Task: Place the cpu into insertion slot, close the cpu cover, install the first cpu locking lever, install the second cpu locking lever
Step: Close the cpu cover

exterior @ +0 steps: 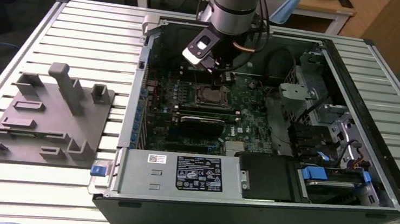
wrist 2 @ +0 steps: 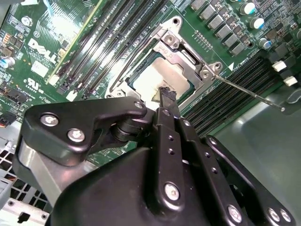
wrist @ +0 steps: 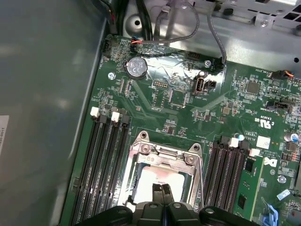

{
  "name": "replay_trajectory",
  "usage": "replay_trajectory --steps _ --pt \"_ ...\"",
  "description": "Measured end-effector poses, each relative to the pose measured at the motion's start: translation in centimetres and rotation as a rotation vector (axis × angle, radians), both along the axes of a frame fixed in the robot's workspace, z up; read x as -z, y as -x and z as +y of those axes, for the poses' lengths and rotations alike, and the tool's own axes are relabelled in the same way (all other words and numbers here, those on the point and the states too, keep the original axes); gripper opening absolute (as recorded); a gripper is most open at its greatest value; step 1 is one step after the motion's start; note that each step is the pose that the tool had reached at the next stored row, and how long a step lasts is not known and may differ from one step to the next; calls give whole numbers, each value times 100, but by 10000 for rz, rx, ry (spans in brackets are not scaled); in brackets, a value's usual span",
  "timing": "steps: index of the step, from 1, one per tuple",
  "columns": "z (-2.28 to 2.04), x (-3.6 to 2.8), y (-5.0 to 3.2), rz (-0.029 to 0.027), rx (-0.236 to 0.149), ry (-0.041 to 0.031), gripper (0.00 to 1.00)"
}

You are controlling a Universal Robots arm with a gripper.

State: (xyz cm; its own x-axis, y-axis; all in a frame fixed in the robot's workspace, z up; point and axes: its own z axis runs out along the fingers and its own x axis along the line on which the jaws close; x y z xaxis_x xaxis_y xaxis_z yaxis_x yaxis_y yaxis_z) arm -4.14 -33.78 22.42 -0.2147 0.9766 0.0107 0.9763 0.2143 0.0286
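The claw [wrist: 162, 189], fingers pressed together and holding nothing, points tip-down just over the cpu [wrist: 146, 181]; whether it touches cannot be told. The cpu sits in the insertion slot [exterior: 209, 96] on the green motherboard [wrist: 178, 125], with the cpu cover [wrist: 165, 158] lying down around it. One locking lever [wrist 2: 249, 94] sticks out free. Any push probably belongs on metal frame or lever, square and gentle, never on the chip's face.
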Motion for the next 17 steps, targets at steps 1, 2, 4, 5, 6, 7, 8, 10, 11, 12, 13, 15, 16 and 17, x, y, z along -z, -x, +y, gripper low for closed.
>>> replay_trajectory --steps 1,2,4,5,6,7,8,10,11,12,13,15,16,17 --pt "0 0 0 0 -21 0 11" --pt "0 0 0 0 -41 0 11" --pt "0 -2 0 0 -41 -1 11" --pt "0 -4 0 0 -41 0 11" --pt "0 -5 0 0 -41 0 11" --pt "0 -5 0 0 -41 -1 11" --pt "0 -5 0 0 -40 0 11" --pt "0 -6 0 0 -41 0 11" --pt "0 -6 0 0 -41 0 11" --pt "0 -6 0 0 -41 0 11" --pt "0 -6 0 1 -40 0 11" --pt "0 -3 1 2 36 1 11" --pt "0 0 2 1 123 0 11" --pt "0 3 3 1 233 0 11"
